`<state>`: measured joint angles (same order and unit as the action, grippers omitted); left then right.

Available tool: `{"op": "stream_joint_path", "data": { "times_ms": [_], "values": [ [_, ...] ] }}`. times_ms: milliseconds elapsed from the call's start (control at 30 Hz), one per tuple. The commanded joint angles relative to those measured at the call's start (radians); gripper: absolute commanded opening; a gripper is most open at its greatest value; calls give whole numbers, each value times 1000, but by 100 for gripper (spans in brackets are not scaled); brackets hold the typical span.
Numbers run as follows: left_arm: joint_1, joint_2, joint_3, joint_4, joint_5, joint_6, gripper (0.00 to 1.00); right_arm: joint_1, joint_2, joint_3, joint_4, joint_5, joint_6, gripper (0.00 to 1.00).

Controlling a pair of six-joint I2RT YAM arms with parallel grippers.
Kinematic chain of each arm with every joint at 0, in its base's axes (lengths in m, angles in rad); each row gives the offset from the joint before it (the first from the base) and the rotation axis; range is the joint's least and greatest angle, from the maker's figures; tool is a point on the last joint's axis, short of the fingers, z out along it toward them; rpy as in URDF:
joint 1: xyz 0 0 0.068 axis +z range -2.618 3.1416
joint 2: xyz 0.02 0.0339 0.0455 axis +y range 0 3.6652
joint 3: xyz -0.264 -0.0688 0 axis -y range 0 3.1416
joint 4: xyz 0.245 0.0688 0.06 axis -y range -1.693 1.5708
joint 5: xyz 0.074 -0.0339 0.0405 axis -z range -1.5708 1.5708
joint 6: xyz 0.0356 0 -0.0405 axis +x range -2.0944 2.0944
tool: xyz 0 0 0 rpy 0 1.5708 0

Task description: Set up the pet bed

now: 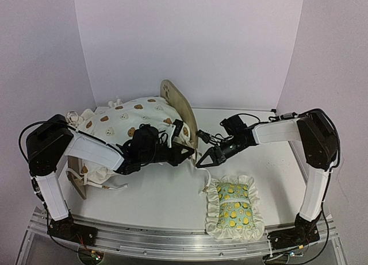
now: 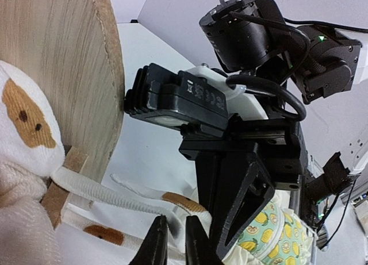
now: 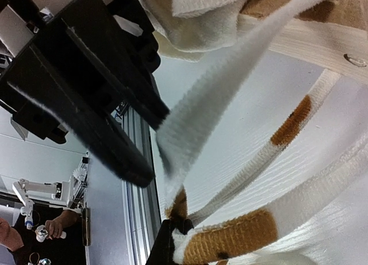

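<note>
One pillow (image 1: 234, 206) lies nearest me, flat on the worktop (image 1: 155, 199), right of centre, clear of both arms.

Mid-worktop: my two hands meet tip to tip just beside the bed's head end.
- Left hand (image 1: 191, 154): fingers pressed nearly together. The right wrist view shows a white tie (image 3: 230, 92) running into them, so I read it as pinching that tie.
- Right hand (image 1: 200, 162): looks drawn together from above. More ties converge at its tip in its own view, but only one finger shows there. Grip: I cannot tell.

Bed (image 1: 185, 120): left of centre, behind my left forearm, mostly buried under the cushion (image 1: 123, 118).
- Long axis: runs from the near left, where a bit of wood pokes out from under the cushion, to the far right.
- Head end points toward the middle of the worktop. Headboard (image 2: 63, 64) stands roughly upright, paw cutout (image 1: 167, 91) at the top.

Handling, my estimate:
- Frame is thin wood: stiff and light. It will likely skid on the smooth worktop if pushed from one side.
- Best hold: the headboard's edge or a low rail, where a hand can straddle the board.
- Cushion and ties are limp, and pulling a tie hard could drag the whole bed along. Brace the frame first.
</note>
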<state>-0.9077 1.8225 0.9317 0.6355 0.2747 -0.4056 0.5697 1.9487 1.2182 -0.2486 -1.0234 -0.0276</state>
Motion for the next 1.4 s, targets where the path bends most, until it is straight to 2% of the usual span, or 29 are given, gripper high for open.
{"op": "stream_joint_path", "data": {
  "times_ms": [0, 67, 133, 500, 700, 833, 1000, 1367],
  "values": [
    [-1, -10, 23, 56, 39, 33, 34, 2, 21, 35, -43, -124, -30, 0],
    [-1, -36, -6, 49, 10, 40, 49, 2, 29, 44, -48, -138, -29, 0],
    [-1, -63, -29, 33, -14, 49, 57, 1, 42, 59, -51, -154, -23, 0],
    [0, -227, -74, -151, -102, 72, 67, -1, 129, 126, -53, -283, -3, 0],
    [-1, -307, -111, -238, -105, 68, 64, -4, 150, 140, -52, -302, 1, 0],
    [-1, -362, -197, -231, -152, 34, 51, -4, 140, 133, -53, -295, 6, 0],
    [2, -316, -218, -190, -197, 42, 35, -4, 130, 123, -52, -280, 7, 0],
    [2, -110, -131, -24, -173, 107, 34, -5, 122, 124, -52, -272, 5, 0]
  ]
}}
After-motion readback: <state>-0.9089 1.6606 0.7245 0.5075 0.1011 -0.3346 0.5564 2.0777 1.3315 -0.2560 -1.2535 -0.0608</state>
